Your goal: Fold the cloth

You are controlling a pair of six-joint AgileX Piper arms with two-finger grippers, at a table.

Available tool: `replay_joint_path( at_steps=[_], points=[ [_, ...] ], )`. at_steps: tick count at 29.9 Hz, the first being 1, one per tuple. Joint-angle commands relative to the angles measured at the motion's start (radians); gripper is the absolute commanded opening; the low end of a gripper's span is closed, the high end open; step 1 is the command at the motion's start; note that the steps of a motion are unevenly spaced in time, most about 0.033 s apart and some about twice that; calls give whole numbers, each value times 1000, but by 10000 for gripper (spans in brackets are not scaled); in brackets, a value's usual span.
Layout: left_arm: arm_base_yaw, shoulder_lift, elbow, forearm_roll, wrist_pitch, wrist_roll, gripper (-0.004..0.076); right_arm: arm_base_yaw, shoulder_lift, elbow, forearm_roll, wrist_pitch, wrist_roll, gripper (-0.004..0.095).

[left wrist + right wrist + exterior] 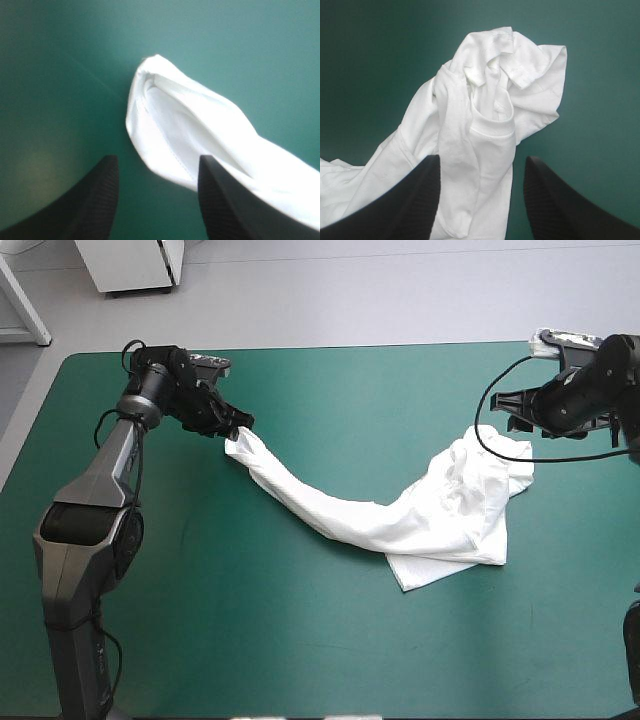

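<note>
Table (120, 640) with the teal-green cover carried the white T-shirt (440, 525), which lay unfolded and strung out in a sagging band from the far-left quarter across the middle to a rumpled heap near the right edge. The bulk of the cloth sat in that heap, creased over itself, with one flat corner poking out toward the near edge. The band leading to the left was narrow and twisted, not spread. The left gripper (238, 426) stood at the band's tip, toward the far-left corner. Its black fingers were well apart, and the stitched end of the shirt lay on the cover between and ahead of them, gripped by neither. The right gripper (514, 416) hung at the far side of the heap near the right edge, likewise spread wide. A banded hem (491, 131) and loose folds showed between its fingers, but nothing was pinched. Judged from this, the fold was hardly begun: no crease had been laid, no sleeve turned in, and the shirt was not yet flat. What seemed left was nearly all of it: taking hold of two corners or the shoulders, drawing the cloth out flat on the cover, then making the folds themselves.
</note>
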Motion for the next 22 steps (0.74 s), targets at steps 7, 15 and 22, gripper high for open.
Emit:
replay_joint_path(
  at_steps=[7,15,22],
  points=[
    [-9,26,-26,-28,-43,-1,344,-5,-44,-20,9,0,-3,486],
    [-9,65,-26,9,-43,-46,311,-5,-44,-20,9,0,-3,486],
    [-32,88,-26,-8,-27,-24,-22,-5,-49,7,5,0,-3,487]
  ],
)
